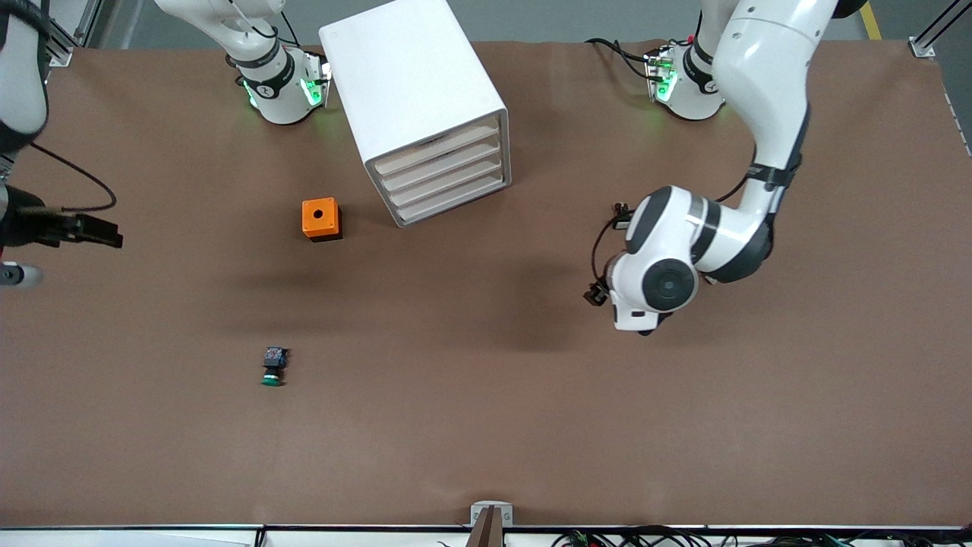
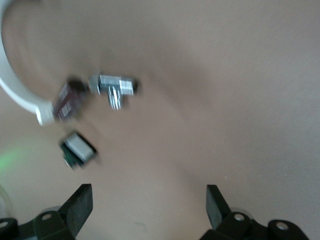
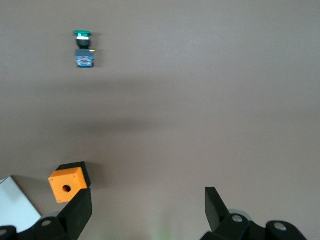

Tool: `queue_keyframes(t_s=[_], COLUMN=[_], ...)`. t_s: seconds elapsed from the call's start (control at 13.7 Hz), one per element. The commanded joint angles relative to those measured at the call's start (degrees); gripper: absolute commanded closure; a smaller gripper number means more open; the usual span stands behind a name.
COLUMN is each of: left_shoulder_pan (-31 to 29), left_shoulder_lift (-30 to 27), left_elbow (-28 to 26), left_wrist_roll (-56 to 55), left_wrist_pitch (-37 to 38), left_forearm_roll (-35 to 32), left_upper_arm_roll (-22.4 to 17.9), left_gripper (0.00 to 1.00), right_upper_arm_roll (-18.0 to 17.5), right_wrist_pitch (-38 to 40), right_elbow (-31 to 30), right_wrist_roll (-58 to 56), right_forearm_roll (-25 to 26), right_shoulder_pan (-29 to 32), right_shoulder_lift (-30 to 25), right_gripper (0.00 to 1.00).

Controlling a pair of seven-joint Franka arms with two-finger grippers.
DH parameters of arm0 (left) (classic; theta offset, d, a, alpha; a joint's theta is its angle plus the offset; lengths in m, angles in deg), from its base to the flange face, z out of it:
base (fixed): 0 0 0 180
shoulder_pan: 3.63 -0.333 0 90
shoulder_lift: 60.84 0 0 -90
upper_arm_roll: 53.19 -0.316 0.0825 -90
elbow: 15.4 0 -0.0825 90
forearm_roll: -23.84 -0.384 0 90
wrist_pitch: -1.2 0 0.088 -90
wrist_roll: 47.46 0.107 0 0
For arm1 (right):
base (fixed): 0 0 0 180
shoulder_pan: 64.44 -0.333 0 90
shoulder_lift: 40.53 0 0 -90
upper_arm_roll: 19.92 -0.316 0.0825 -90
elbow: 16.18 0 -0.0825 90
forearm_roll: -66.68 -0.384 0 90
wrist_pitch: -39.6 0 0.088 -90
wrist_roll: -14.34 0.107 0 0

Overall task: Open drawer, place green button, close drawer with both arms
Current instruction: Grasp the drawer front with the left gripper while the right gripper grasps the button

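Evidently nothing has begun: all four drawers of the white cabinet [image 1: 425, 114], top centre of the front view, sit flush. The green-capped button [image 1: 273, 366] lies lower left. The left gripper [image 2: 149, 206] and right gripper [image 3: 148, 207] hover spread and empty. Next, one must reach a drawer front.

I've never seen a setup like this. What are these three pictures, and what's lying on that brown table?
Two white robot arms share a brown table. The big picture looks down from a high camera facing them; each small picture comes from a camera on one arm's wrist.

On the table stand a white cabinet with four drawers, all shut, an orange box with a hole beside it, and a green-capped button nearer the camera.

The left gripper hangs open over bare table and small parts. The right gripper, also open, is over the table near the orange box. Neither holds anything.
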Motion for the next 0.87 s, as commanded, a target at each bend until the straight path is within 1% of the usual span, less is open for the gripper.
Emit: queue_keyframes(t_s=[0.0,0.15,0.29,0.51,0.58,0.73,0.8], left_shoulder_pan=[2.9,4.2,6.3,9.2,10.9,12.8,13.8], left_shoulder_lift=[2.6,4.7,6.0,8.2,8.3,9.6,10.1], left_elbow=[1.7,1.7,1.6,1.5,1.5,1.6,1.6], left_wrist_roll=[-13.4,-22.5,-26.3,-36.3,-38.4,-46.2,-48.0], left_wrist_pitch=[0.8,0.8,1.0,1.2,1.3,1.3,1.3], left_forearm_roll=[5.4,11.6,18.9,29.0,29.7,31.4,32.8], left_upper_arm_roll=[-0.4,-0.4,-0.4,-0.4,-0.4,-0.4,-0.4], left_gripper=[0.0,0.0,0.01,0.02,0.02,0.08,0.11], right_upper_arm_roll=[-0.4,-0.6,-0.6,-0.7,-0.7,-0.7,-0.8], right_wrist_pitch=[-1.6,-5.4,-11.2,-20.7,-22.5,-26.3,-28.5], right_elbow=[2.4,-0.4,-4.0,-10.6,-11.3,-11.4,-11.4], right_wrist_roll=[4.3,15.9,21.5,22.0,22.0,21.4,20.6], right_forearm_roll=[0.5,-0.7,-2.5,-5.1,-5.9,-6.2,-6.2], right_shoulder_pan=[0.3,-0.5,-1.7,-2.9,-4.0,-6.2,-7.6], right_shoulder_lift=[1.7,2.9,3.6,3.8,4.8,7.8,9.1], right_gripper=[0.0,0.0,0.0,0.0,0.0,0.0,0.0])
